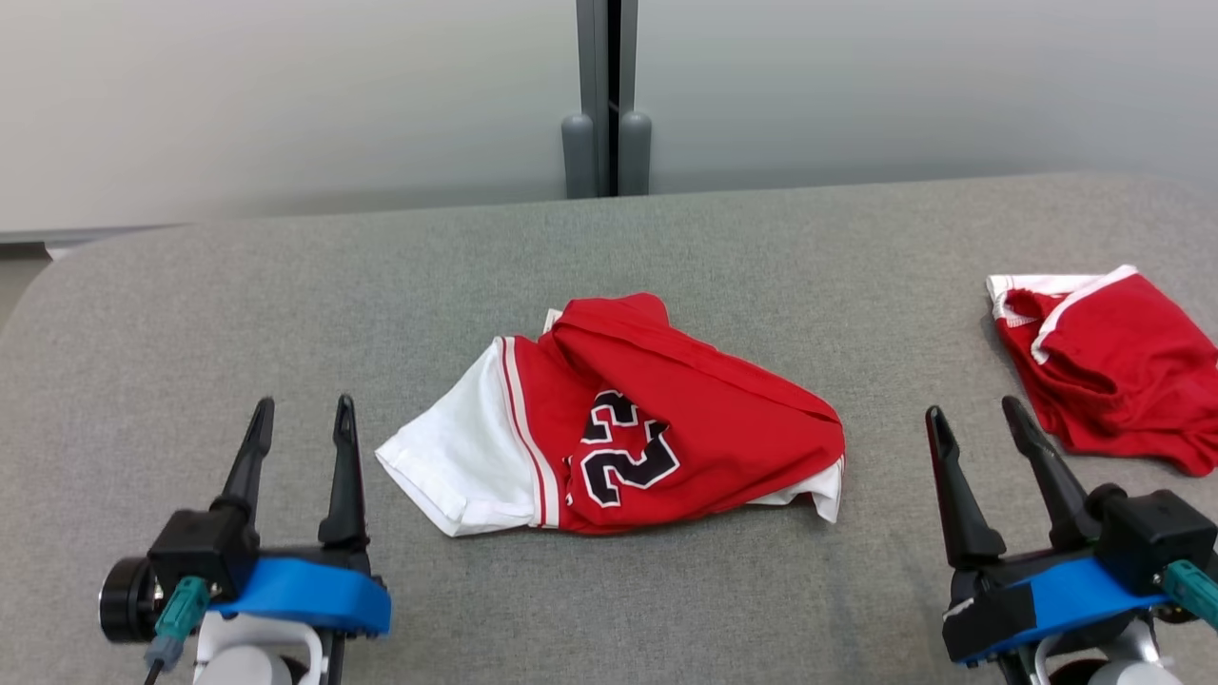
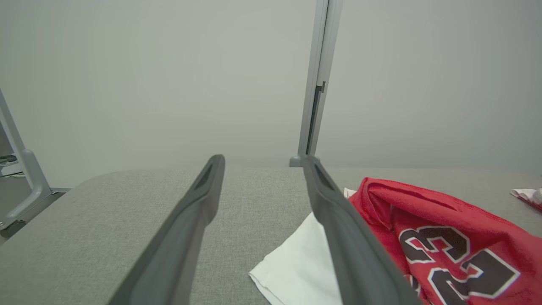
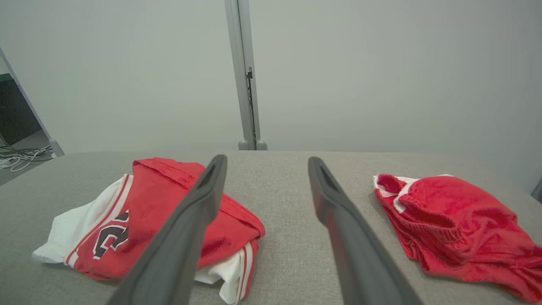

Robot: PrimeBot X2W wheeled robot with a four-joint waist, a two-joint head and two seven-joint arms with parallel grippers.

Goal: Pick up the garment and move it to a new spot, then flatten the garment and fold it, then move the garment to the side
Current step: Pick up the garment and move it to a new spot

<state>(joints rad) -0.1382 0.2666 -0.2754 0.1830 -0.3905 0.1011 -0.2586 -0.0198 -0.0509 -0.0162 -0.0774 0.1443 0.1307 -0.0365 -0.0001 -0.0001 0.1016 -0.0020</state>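
A crumpled red and white garment [image 1: 618, 419] with a black number lies in the middle of the grey table [image 1: 190, 314]; it is also in the left wrist view [image 2: 423, 228] and the right wrist view [image 3: 139, 207]. My left gripper [image 1: 302, 420] stands open at the lower left, a short way left of the garment's white part, with nothing between its fingers. Open and empty as well, my right gripper [image 1: 972, 415] stands at the lower right, between the garment and a second red piece.
A second crumpled red and white piece of clothing [image 1: 1104, 362] lies at the table's right edge, also in the right wrist view [image 3: 449, 224]. A grey post [image 1: 605, 95] and a pale wall stand behind the table.
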